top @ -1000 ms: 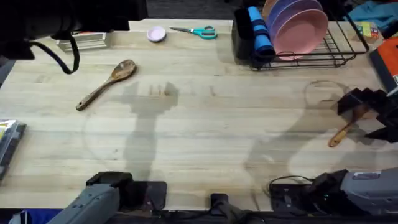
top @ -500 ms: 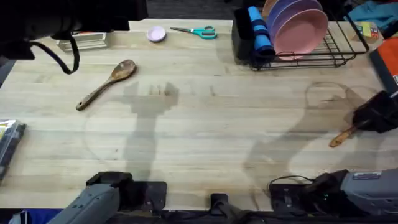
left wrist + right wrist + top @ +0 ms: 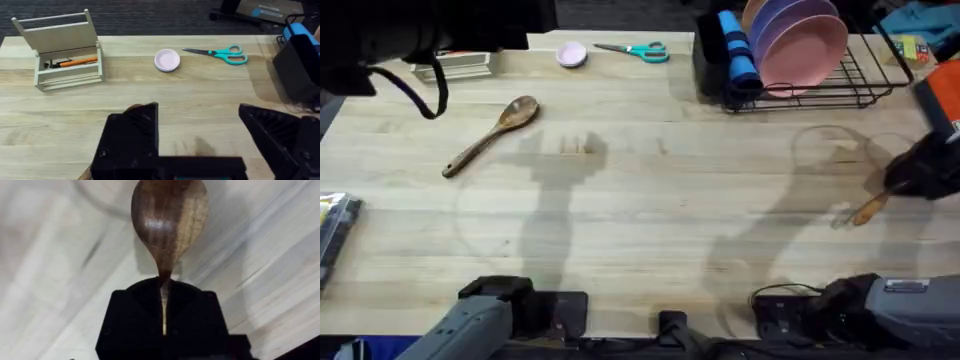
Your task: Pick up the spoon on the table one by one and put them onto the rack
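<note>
One brown wooden spoon (image 3: 495,133) lies flat on the table's left half. My right gripper (image 3: 908,176) is shut on the second spoon (image 3: 868,208) at the table's right edge, with the handle poking out toward the front. In the right wrist view the oval bowl (image 3: 170,222) juts beyond the closed fingers (image 3: 135,325), which pinch the neck. The black wire rack (image 3: 865,92) stands at the back right, with its boxy caddy (image 3: 712,62) at the left end. My left gripper (image 3: 200,145) hangs open and high above the table's back left.
Pink plates (image 3: 800,40) and a blue roll (image 3: 737,52) fill part of the rack. Teal scissors (image 3: 638,50) and a small pink disc (image 3: 571,54) lie at the back centre. A beige open-fronted box (image 3: 67,47) sits at the back left.
My right gripper closed on the right spoon and raised it slightly; its handle tip now floats over its shadow. The left arm and left spoon have not moved.
</note>
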